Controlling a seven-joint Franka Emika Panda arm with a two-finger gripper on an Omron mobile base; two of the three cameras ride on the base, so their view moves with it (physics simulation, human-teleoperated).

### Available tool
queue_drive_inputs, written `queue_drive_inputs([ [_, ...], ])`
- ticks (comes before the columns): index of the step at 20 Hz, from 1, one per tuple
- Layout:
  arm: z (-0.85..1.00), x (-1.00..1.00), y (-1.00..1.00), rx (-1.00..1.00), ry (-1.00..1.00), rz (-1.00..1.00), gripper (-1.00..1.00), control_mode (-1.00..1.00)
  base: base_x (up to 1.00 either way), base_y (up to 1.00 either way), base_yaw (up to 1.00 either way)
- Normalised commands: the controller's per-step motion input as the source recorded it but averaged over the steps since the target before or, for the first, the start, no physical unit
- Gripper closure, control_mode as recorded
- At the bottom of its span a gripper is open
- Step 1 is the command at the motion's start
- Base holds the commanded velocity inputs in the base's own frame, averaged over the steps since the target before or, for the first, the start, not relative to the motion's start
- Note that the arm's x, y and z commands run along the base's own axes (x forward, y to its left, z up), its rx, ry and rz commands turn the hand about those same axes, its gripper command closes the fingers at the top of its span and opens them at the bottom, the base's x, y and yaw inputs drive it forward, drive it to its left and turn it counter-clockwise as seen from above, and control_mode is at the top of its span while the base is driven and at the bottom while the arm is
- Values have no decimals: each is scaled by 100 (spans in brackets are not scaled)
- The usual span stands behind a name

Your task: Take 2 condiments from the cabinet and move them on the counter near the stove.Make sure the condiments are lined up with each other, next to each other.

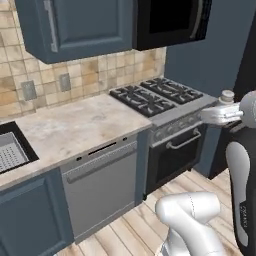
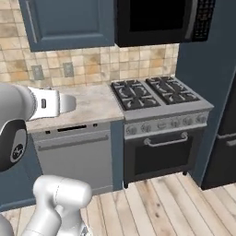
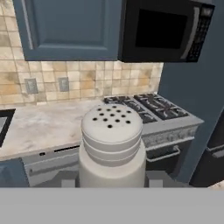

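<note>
One of the condiments, a pale grey-white shaker (image 3: 112, 144) with a holed top, fills the foreground of the hand view, and my gripper (image 3: 112, 181) is shut on its base. In the left base view the shaker's cap (image 1: 227, 94) pokes up from the gripper (image 1: 226, 106), in the air right of the stove's front corner. The black gas stove (image 1: 156, 95) (image 2: 156, 94) (image 3: 151, 107) lies ahead. The beige marbled counter (image 1: 75, 125) (image 2: 94, 103) (image 3: 43, 124) stretches to its left. The cabinet the condiments come from is out of view.
A closed blue wall cabinet with a steel handle (image 1: 80, 25) (image 2: 69, 23) hangs over the counter, with a black microwave (image 1: 172, 20) (image 2: 161, 20) above the stove. A black sink (image 1: 10, 150) is at the far left. A dishwasher (image 2: 73, 156) and oven (image 2: 161, 152) sit below. A dark blue wall panel (image 2: 203, 69) stands right of the stove.
</note>
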Motion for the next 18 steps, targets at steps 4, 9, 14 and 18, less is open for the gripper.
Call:
queue_drive_inputs([
  [4, 0, 0, 0, 0, 0, 0, 100, 100, 39, 0, 67],
  [9, 0, 0, 0, 0, 0, 0, 100, 100, 64, -22, 36],
  [14, 0, 0, 0, 0, 0, 0, 100, 100, 43, -42, 23],
  [18, 0, 0, 0, 0, 0, 0, 100, 100, 24, -35, 15],
])
